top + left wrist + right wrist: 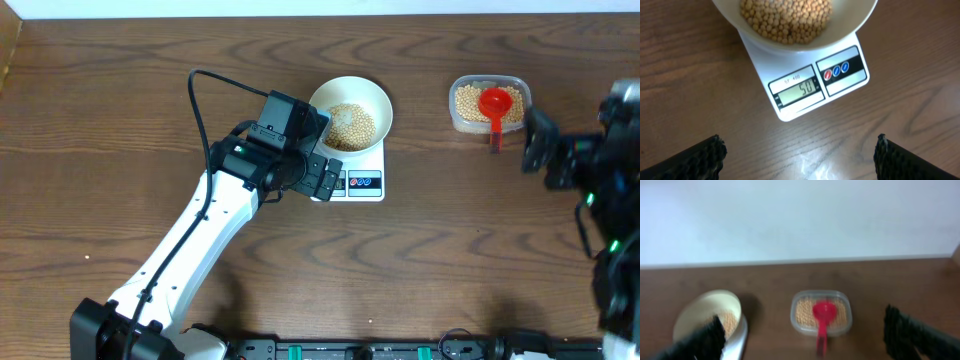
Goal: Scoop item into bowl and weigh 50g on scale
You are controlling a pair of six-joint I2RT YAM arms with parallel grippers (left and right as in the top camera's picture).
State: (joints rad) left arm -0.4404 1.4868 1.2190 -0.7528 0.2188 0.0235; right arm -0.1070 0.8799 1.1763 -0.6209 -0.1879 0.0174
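Near the table's (120,100) far edge we see the bowl (384,100) of beans (350,127) on the scale (365,185), display reading 50; left gripper (800,157) spread wide over it; right gripper (535,148) wide, empty, beside the tub (460,118) with a red scoop (495,103)

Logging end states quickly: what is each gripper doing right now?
Left gripper: open, holding nothing.
Right gripper: open, holding nothing.

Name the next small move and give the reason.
Probably pull the right gripper back, adding nothing. The scale reads 50 with the bowl of beans on it, the red scoop lies in the tub, and it and the left gripper are open and empty, so the weighing looks done.
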